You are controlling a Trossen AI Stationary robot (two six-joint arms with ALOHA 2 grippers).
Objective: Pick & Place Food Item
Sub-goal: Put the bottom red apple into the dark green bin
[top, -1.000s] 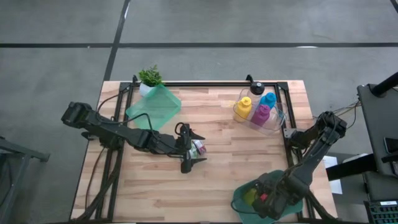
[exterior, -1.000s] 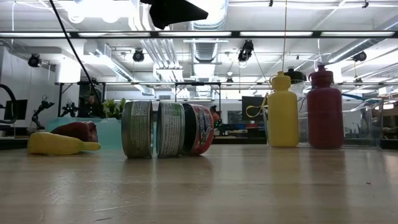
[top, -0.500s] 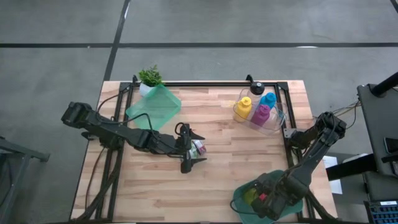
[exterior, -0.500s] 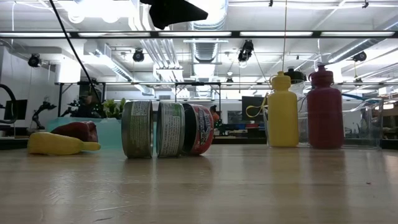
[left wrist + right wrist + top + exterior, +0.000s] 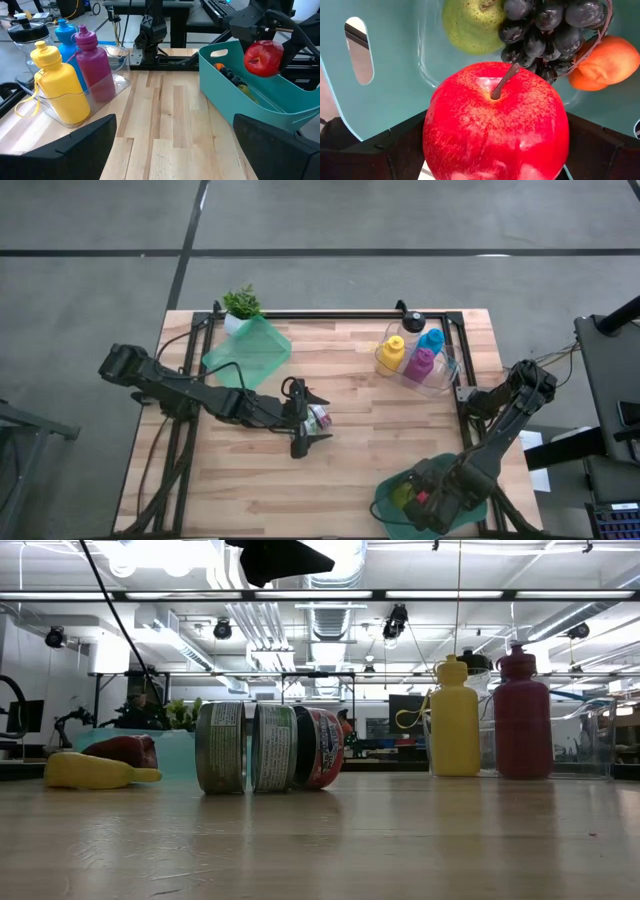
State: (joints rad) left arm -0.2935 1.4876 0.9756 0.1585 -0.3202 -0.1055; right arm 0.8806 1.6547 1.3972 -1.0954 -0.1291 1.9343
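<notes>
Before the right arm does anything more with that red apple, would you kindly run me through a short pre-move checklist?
1. Round red apple seated between the right gripper fingers: ok.
2. Apple above the teal plastic bin, not the bare wooden table: ok.
3. Room in the bin beside the green pear, dark grapes and orange fruit: ok, bare floor shows.
4. Left gripper away from the bin: ok, mid-table, open high above the cans.
5. Clear tray of bottles outside the right arm's path: ok.
6. Grip firmness: cannot tell.

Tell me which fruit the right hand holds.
The shiny red apple, gripped in the right hand above the teal bin; the green pear, dark grapes and orange fruit lie inside.
</notes>
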